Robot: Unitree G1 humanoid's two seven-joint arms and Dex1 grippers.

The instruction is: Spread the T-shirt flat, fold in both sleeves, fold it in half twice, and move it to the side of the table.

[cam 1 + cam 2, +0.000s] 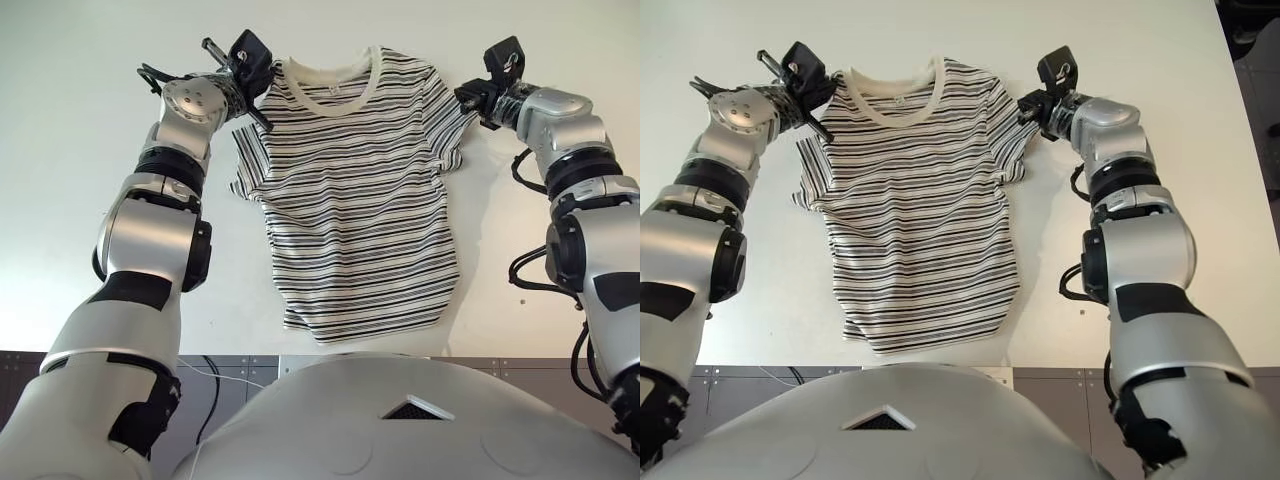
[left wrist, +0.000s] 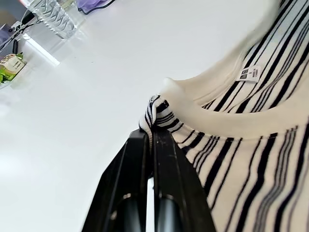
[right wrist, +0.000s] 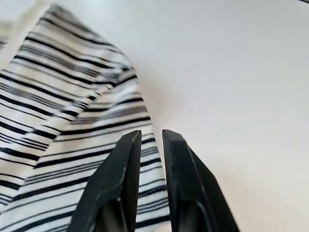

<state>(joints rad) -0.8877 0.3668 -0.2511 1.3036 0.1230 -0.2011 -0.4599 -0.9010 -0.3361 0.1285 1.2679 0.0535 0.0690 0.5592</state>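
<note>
A black-and-white striped T-shirt [image 1: 350,190] with a cream collar [image 1: 330,85] lies face up on the white table [image 1: 80,150], collar at the far side and hem toward me. My left gripper [image 1: 264,90] is at the shirt's left shoulder next to the collar. In the left wrist view it [image 2: 150,133] is shut on a pinched fold of striped fabric. My right gripper [image 1: 468,96] hovers at the edge of the right sleeve [image 1: 452,125]. Its fingers [image 3: 130,145] stand slightly apart above the sleeve [image 3: 72,125], holding nothing. The left sleeve [image 1: 248,170] is rumpled.
White tabletop lies free to the left and right of the shirt. The table's front edge [image 1: 230,352] runs just below the hem. A clear plastic bottle [image 2: 53,17] and a green packet [image 2: 9,65] sit far off beyond the left gripper.
</note>
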